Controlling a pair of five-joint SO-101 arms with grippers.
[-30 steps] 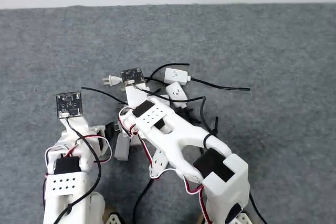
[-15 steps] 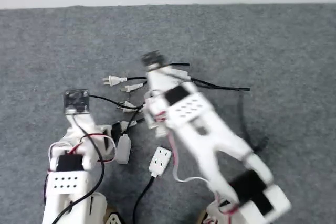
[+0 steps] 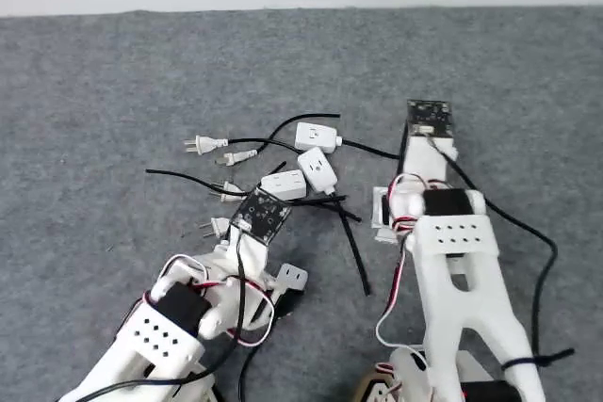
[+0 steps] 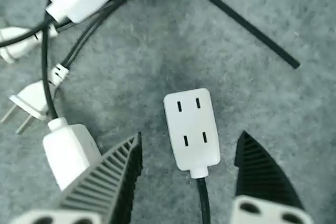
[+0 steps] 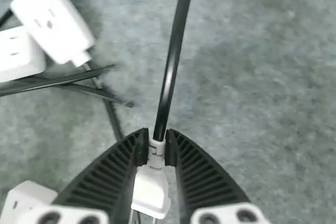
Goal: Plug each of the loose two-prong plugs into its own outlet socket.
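Nearest the bases, the left gripper (image 4: 191, 137) hangs with its jaws spread wide, holding nothing; under the gap lies a white outlet socket (image 4: 191, 129), face up with two pairs of slots showing and its black lead running back toward the arm; the high view places this socket (image 3: 290, 277) just ahead of the left arm. Just beside it lies a plain white block (image 4: 68, 153), and a little past that a loose plug (image 4: 29, 103) with both prongs bare, a black cord lying across it.

Across on the other side, the right gripper (image 5: 156, 135) is clamped tight on a white held plug (image 5: 151, 182); its black cord (image 5: 170, 77) runs straight away over the carpet.

Farther out, between the two arms, three white outlet blocks cluster among tangled cords: the near block (image 3: 283, 185), the middle block (image 3: 320, 171) touching it, and the far block (image 3: 317, 136) just beyond; a small plug (image 3: 226, 192) lies near the near block; farthest, a short plug (image 3: 240, 155) and an end plug (image 3: 200, 145) lie unplugged.
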